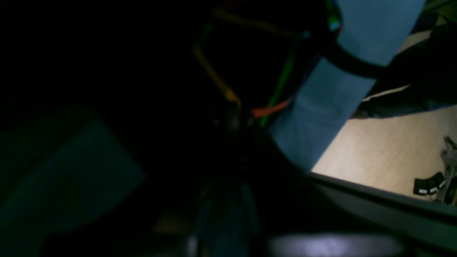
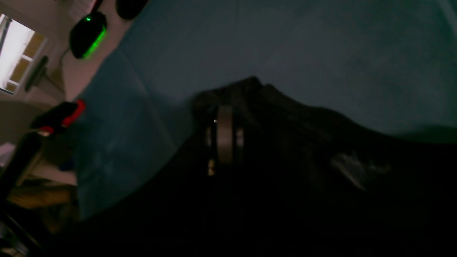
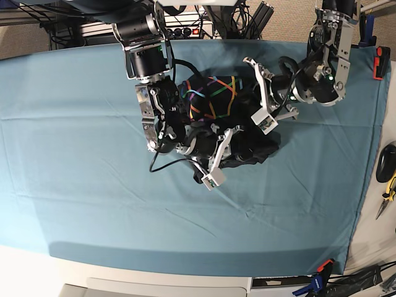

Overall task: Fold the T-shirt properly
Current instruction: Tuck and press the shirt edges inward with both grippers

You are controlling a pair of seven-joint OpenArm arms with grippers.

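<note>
The dark T-shirt (image 3: 213, 99) hangs bunched from both grippers over the middle of the teal cloth (image 3: 93, 154), its coloured line print facing up. My right gripper (image 3: 216, 154) is at the shirt's front edge. In the right wrist view its fingers (image 2: 225, 135) are buried in black fabric (image 2: 303, 142) that rises to a peak. My left gripper (image 3: 266, 105) is at the shirt's right side. The left wrist view is very dark; the print lines (image 1: 278, 82) converge at the gripper (image 1: 235, 117). Both seem shut on the fabric.
The teal cloth covers most of the table, also seen in both wrist views (image 2: 285, 43) (image 1: 321, 117). Pliers (image 3: 387, 192) and a black device (image 3: 387, 162) lie off the right edge. Clamps hold the cloth at the front right (image 3: 318, 281) and back right (image 3: 378, 62).
</note>
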